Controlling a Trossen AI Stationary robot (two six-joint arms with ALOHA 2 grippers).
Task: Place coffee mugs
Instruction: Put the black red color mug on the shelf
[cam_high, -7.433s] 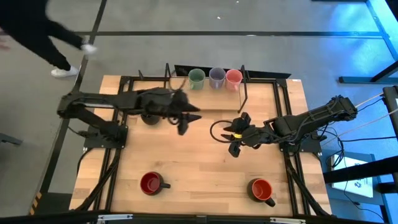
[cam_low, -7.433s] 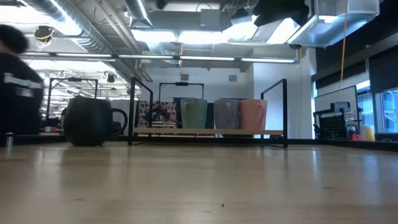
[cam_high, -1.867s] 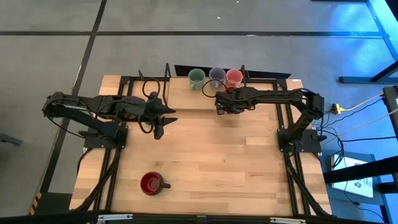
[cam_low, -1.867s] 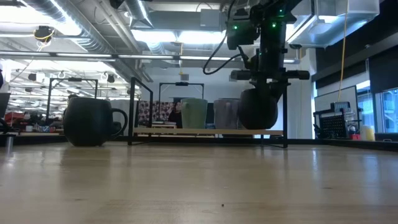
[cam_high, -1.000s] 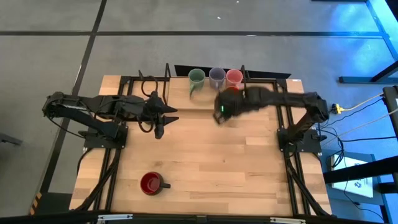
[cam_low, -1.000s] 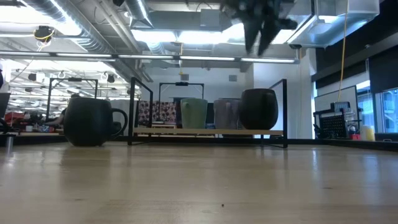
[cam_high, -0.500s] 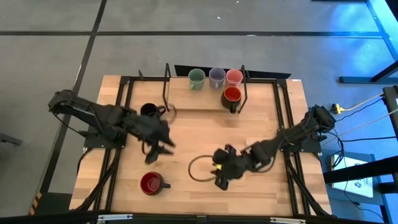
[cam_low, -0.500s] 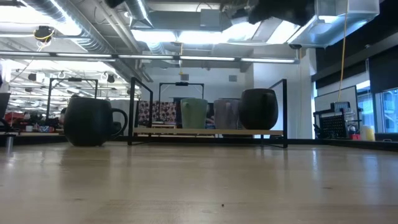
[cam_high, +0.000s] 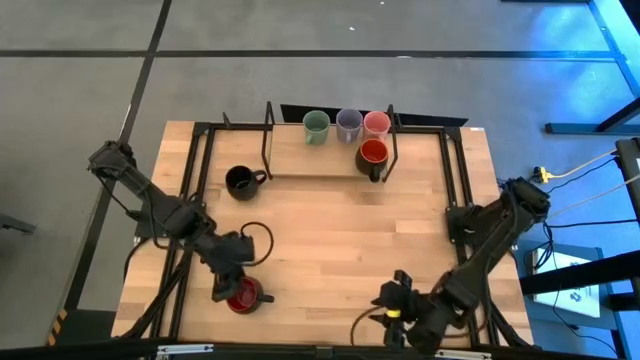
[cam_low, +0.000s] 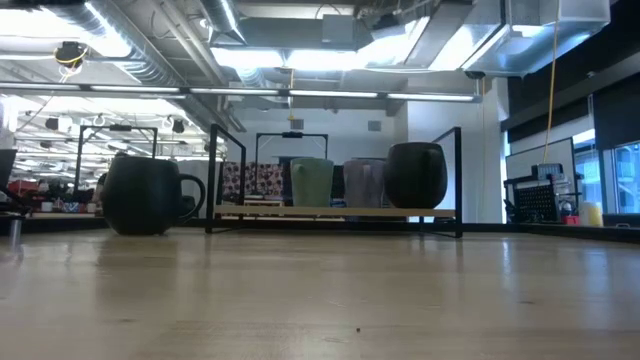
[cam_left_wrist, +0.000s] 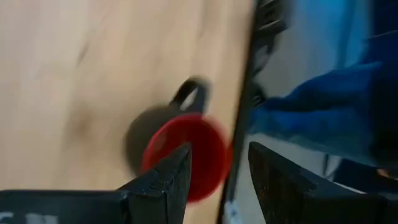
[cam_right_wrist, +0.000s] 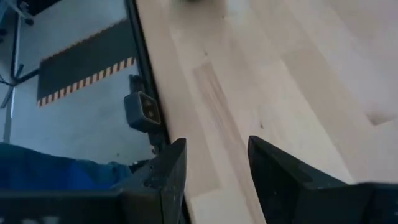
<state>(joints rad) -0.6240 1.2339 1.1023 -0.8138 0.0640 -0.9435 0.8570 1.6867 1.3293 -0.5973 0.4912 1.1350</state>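
Note:
A red mug (cam_high: 243, 294) stands on its base near the table's near edge, handle toward the right. My left gripper (cam_high: 224, 283) hovers just left of it, open; in the left wrist view the red mug (cam_left_wrist: 186, 157) lies just beyond my left gripper (cam_left_wrist: 217, 177), untouched. My right gripper (cam_high: 392, 312) is at the near edge, open, over bare wood (cam_right_wrist: 214, 168). The second red mug (cam_high: 372, 153) stands on the rack shelf in front of the pink mug (cam_high: 377, 122). Beside them stand the lavender mug (cam_high: 348, 124) and the pale green mug (cam_high: 316, 126). The black mug (cam_high: 238, 181) stands on the table left of the rack.
A black metal rack (cam_high: 268, 128) with a wooden shelf stands along the far edge, its uprights on either side of the mugs. The low view shows the black mug (cam_low: 145, 195) and the rack's mugs (cam_low: 415, 177), no gripper. A loose cable (cam_high: 255, 240) loops by my left arm.
My right gripper has swung from above the rack, where the red mug stays standing, across the table to the near edge. My left gripper has moved from beside the black mug toward the near edge, down to the red mug there. The second red mug has moved from the table to the rack shelf; no other mug has moved.

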